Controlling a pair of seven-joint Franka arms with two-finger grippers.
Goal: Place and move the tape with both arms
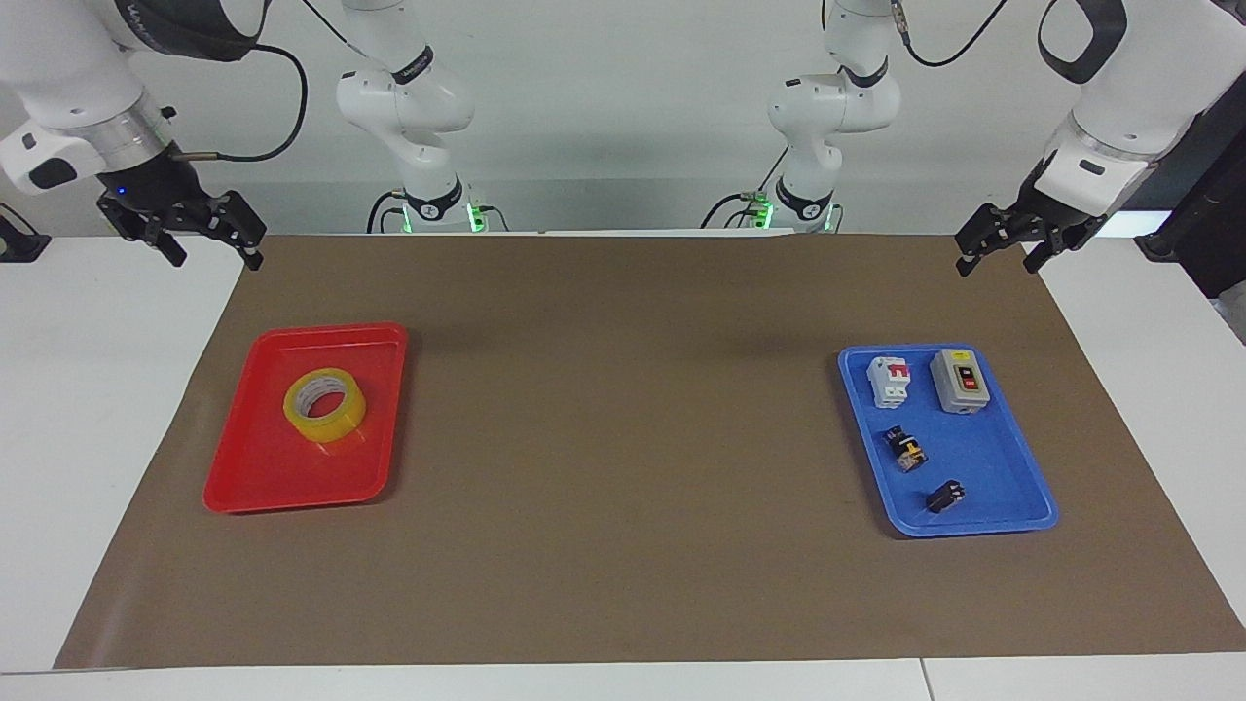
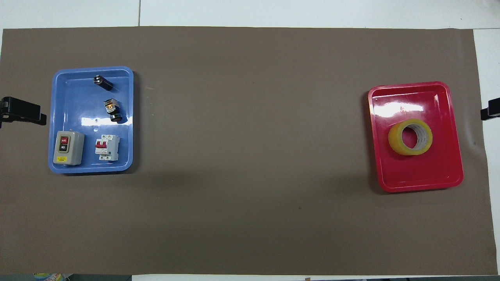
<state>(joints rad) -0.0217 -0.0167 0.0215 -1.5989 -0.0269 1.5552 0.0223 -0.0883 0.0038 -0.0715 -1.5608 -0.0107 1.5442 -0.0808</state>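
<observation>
Brown table mat (image 1: 623, 438): tape (image 1: 324, 404) lies in red tray (image 1: 243, 487). Right gripper (image 1: 185, 229) and left gripper (image 1: 1007, 239) both spread, empty, aloft at mat corners. Risk: the roll skidding on slick tray under an off-centre pinch.

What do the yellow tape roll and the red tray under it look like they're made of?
The translucent yellow ring-shaped tape roll looks like glossy plastic film wound on a pale, probably cardboard, core: the core shows through the yellow layers. The shallow red rectangular tray looks like smooth moulded plastic: rounded corners, raised rim and bright glare on its floor.
</observation>
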